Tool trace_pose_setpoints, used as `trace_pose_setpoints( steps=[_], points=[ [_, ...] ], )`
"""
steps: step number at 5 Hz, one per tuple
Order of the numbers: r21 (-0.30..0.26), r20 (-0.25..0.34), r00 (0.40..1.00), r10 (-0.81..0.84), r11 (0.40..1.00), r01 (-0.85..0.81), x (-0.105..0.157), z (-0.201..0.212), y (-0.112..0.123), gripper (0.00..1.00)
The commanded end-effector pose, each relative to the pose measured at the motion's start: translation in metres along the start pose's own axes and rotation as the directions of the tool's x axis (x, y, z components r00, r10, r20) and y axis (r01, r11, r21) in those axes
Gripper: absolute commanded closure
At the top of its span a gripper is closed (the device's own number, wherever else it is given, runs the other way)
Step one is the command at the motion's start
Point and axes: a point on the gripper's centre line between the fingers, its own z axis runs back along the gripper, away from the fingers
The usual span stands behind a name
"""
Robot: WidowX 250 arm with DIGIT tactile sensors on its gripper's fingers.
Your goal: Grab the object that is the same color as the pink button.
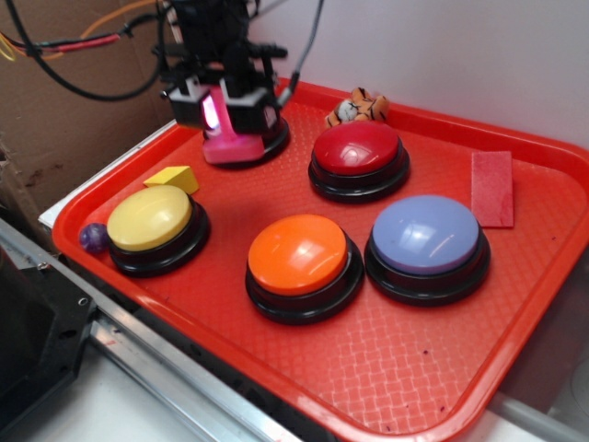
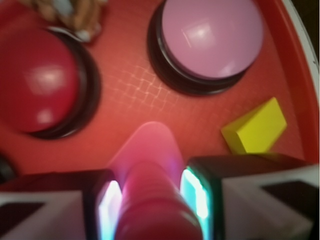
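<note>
The object, a hot-pink ribbed toy bolt, stands at the back left of the red tray, its flat base low over the tray floor. My gripper comes down over it, shut on its shaft. In the wrist view the bolt fills the gap between the two lit pads, which sit against its sides. The pink button lies just beyond the bolt. In the exterior view the gripper hides most of the pink button and only its black base shows.
A yellow wedge block lies close left of the bolt. The red button, orange button, lavender-blue button and yellow button fill the tray. A tiger toy, a flat red rectangle and a purple ball sit near the rim.
</note>
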Motion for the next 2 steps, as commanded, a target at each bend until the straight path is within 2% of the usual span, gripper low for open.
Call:
trace_pose_setpoints(
  steps=[1,2],
  points=[
    [-0.184,0.154,0.988,-0.004,0.982,0.033,-0.019,0.097,-0.008,1.0],
    [-0.17,0.158,0.987,0.005,0.985,0.022,-0.019,0.085,-0.004,1.0]
  ],
)
